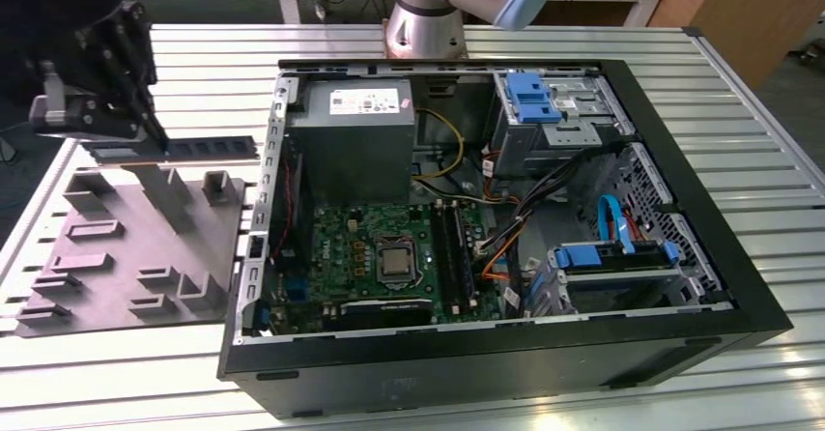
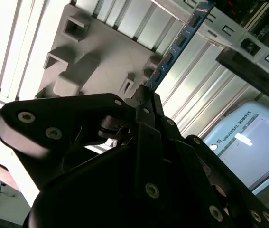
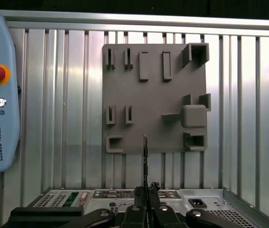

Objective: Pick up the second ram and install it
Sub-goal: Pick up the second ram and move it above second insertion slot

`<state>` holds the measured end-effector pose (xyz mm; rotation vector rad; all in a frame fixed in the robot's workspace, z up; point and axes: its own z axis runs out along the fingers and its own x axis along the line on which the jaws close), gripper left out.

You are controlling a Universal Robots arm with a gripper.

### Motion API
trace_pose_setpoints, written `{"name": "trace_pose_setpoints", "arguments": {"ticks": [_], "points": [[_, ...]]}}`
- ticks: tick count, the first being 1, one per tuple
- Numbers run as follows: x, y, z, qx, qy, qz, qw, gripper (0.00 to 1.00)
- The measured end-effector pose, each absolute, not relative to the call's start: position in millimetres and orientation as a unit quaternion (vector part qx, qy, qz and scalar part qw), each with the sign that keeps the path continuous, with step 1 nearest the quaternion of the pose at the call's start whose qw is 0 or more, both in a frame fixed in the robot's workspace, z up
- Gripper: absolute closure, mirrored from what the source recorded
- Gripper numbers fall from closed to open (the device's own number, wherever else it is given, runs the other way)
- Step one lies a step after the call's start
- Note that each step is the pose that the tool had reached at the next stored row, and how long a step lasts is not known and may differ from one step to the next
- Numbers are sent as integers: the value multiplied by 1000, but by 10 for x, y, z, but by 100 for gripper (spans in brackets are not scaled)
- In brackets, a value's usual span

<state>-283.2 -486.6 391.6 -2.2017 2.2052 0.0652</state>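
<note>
Clamping shut on one end of the second ram, the gripper is covering that end. The strip is hanging level above the grey tray, by the bench's edge at the exterior view's left. Beside it, the open computer case is holding a circuit board.

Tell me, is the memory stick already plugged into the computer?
No, the gripper holds the memory stick near the grey tray, outside the computer case.

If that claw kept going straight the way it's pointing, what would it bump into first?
Probably the grey tray below the gripper, which grips the second ram; depth is unclear.
</note>
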Motion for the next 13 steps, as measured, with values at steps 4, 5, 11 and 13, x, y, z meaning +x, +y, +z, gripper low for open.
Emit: {"name": "trace_pose_setpoints", "arguments": {"ticks": [4, 5, 11, 13], "points": [[-2666, -4866, 3913, -706, 707, 21, 12, 86], [-2620, -4866, 3913, -706, 707, 21, 12, 86], [-2376, -4866, 3908, -706, 707, 21, 12, 86], [-2296, -4867, 3907, -706, 707, 21, 12, 86]]}}
